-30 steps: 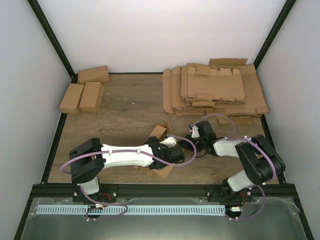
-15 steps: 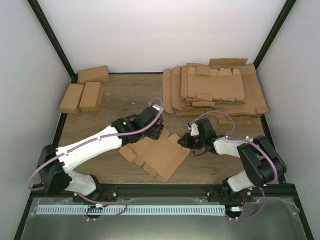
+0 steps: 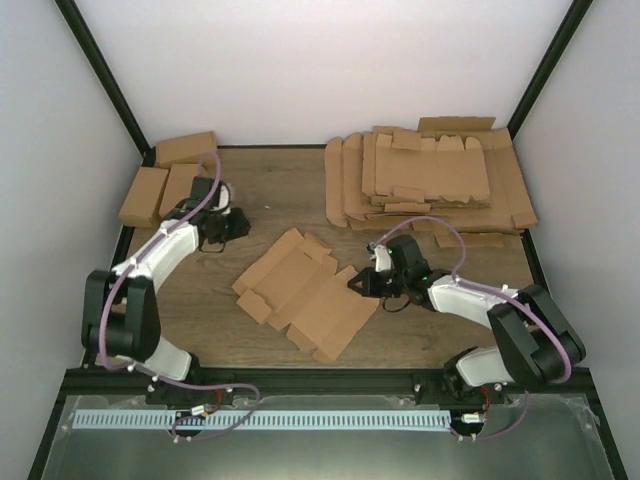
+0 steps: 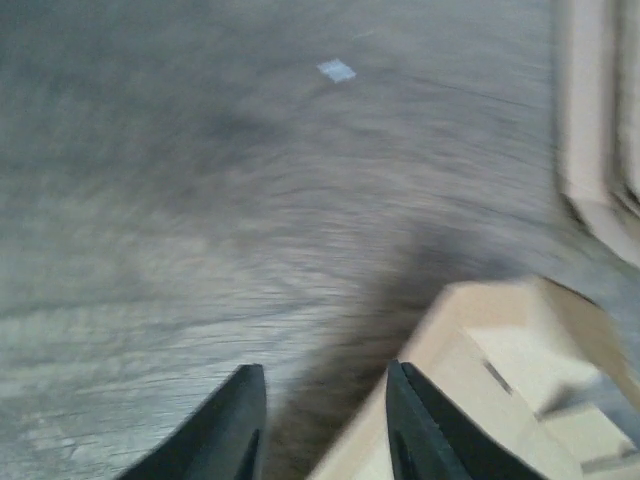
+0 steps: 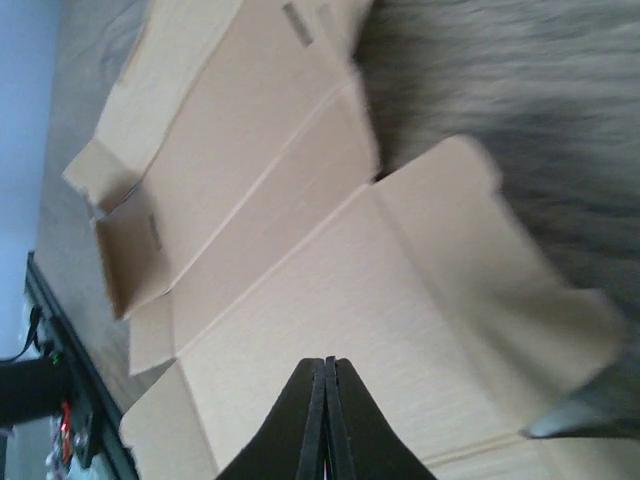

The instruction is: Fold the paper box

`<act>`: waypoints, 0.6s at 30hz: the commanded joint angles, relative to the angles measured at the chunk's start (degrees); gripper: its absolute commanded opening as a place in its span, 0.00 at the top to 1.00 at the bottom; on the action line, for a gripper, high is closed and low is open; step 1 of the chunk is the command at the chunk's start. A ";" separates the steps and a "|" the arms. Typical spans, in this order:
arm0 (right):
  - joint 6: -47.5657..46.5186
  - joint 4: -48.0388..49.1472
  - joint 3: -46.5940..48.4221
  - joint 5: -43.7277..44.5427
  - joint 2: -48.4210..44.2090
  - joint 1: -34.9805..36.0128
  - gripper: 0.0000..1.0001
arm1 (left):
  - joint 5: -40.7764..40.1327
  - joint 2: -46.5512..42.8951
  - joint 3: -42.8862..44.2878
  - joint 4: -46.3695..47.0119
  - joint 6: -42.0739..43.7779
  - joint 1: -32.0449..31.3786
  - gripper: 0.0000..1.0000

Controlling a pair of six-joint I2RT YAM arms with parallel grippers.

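2 tools: right tool (image 3: 362, 284) closed at paper box (image 3: 305, 293) edge; left tool (image 3: 240, 226) parted, well apart.

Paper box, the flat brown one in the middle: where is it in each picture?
Top external: the paper box lies flat in the middle of the wooden table.
Left wrist: blurry tan cardboard at lower right, maybe its corner; can't be sure.
Right wrist: the paper box fills most of the picture, under the right gripper.
Shared landmark: the wooden table.
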 commanded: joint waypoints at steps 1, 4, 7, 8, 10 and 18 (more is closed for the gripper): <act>0.65 -2.14 1.63 0.06 -2.33 4.46 0.99 | 12.06 6.96 -3.54 6.36 -2.51 7.12 0.75; 1.77 -0.79 0.08 0.47 -1.32 6.28 0.99 | 10.47 10.37 -2.61 6.71 -1.65 8.01 0.96; 2.24 1.06 -1.66 0.45 1.03 6.47 0.99 | 10.76 13.51 -2.15 7.18 -1.32 8.02 0.96; 2.35 1.75 -2.20 0.37 1.74 6.45 0.99 | 12.12 14.56 -2.26 7.62 -1.22 8.02 0.96; 2.54 3.13 -3.26 0.33 3.03 6.53 0.99 | 14.92 16.48 -2.83 8.80 -1.43 7.87 0.96; 2.82 6.31 -4.42 0.27 7.31 7.08 0.99 | 24.12 19.79 -7.35 14.85 -3.51 5.51 0.94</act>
